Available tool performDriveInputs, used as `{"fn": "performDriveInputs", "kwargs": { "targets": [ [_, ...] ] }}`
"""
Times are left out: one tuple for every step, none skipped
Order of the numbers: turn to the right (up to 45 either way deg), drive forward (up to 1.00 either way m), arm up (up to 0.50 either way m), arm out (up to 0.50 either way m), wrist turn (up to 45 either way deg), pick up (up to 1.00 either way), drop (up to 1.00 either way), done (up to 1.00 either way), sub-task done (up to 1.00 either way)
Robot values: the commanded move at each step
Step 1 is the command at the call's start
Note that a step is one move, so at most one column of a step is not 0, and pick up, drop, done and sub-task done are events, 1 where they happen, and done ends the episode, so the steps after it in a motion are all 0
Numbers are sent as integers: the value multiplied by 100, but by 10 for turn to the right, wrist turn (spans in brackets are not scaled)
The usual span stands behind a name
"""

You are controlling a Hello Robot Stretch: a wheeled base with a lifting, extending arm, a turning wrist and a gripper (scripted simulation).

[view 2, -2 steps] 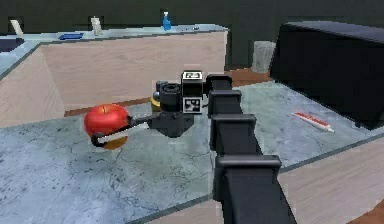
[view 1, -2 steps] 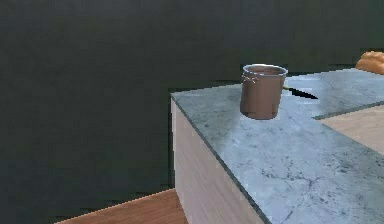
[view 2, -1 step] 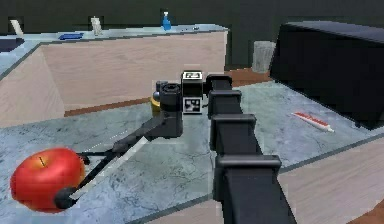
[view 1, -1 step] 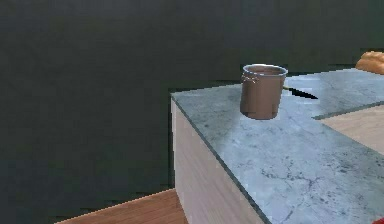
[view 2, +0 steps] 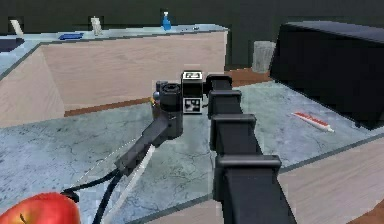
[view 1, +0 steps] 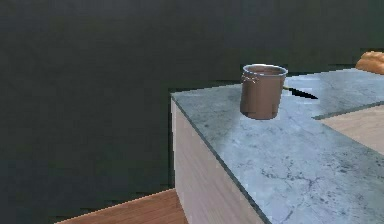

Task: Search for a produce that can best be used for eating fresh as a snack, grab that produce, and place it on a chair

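A round red and orange fruit, apple-like, shows at the arm side view's bottom left corner, cut by the picture's edge. My arm reaches out over a grey marble counter. The gripper angles down and left from its dark body, and its thin fingers end close to the fruit. I cannot tell whether it holds anything, nor whether the fingers touch the fruit.
In the forward view a brown pot stands on the marble counter, with a dark, pointed thing lying behind it and a golden loaf-like thing at the right edge. The arm side view has a red-white stick, a far counter with a blue bottle, and a dark block at right.
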Motion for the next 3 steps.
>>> {"fn": "performDriveInputs", "kwargs": {
  "targets": [
    [0, 0, 0, -20, 0, 0, 0, 0, 0],
    [-450, 0, 0, 0, 0, 0, 0, 0, 0],
    [-450, 0, 0, 0, 0, 0, 0, 0, 0]
  ]
}}
